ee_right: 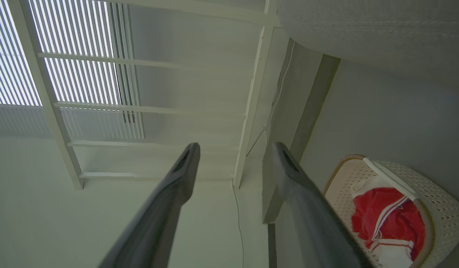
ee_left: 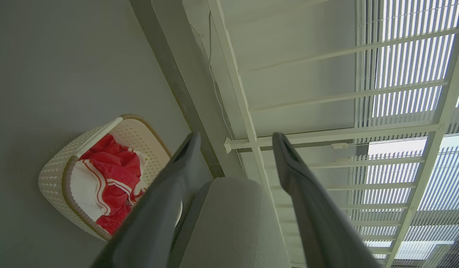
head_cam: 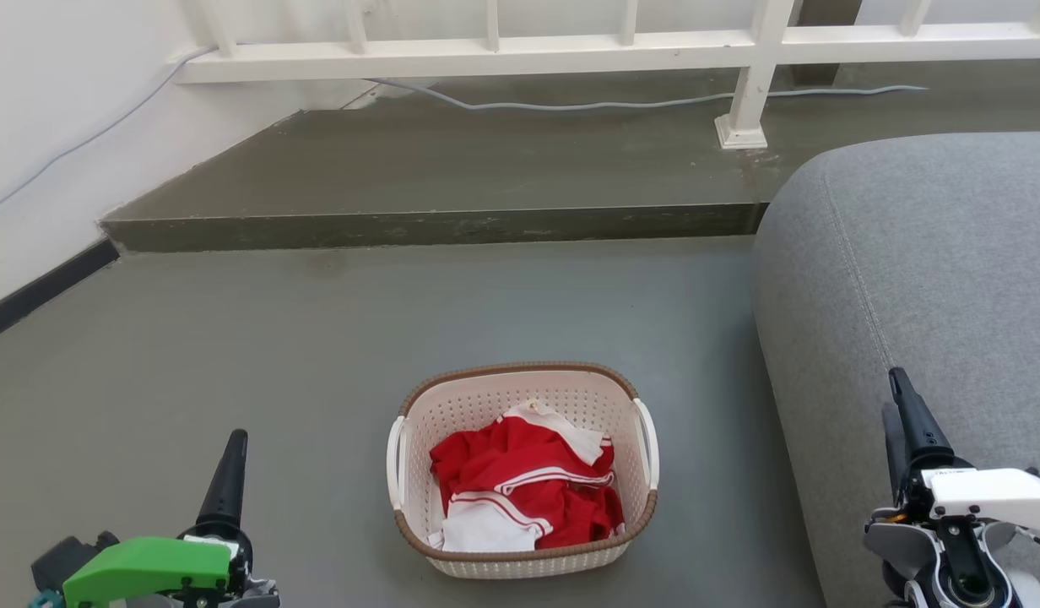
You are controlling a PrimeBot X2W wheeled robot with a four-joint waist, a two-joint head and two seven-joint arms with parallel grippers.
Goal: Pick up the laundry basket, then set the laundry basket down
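Observation:
The laundry basket [head_cam: 452, 414] is cream-white and perforated, with a brown rim and white loop handles on its two sides. It stands on the grey floor low in the head view and holds red and white clothing [head_cam: 520, 485]. My left gripper [head_cam: 229, 469] is to its left, apart from it, and my right gripper [head_cam: 904, 414] is to its right, over the sofa. In the left wrist view the basket [ee_left: 56, 175] lies left of the open left gripper [ee_left: 237, 143]. In the right wrist view the basket [ee_right: 443, 212] sits at the lower right of the open right gripper [ee_right: 237, 152]. Both grippers hold nothing.
A grey sofa [head_cam: 934, 279] fills the right side, close to the basket. A raised concrete step [head_cam: 436, 226] runs across behind the basket, with a white railing [head_cam: 503, 51] and a grey cable [head_cam: 621, 103] on it. A white wall [head_cam: 56, 127] bounds the left.

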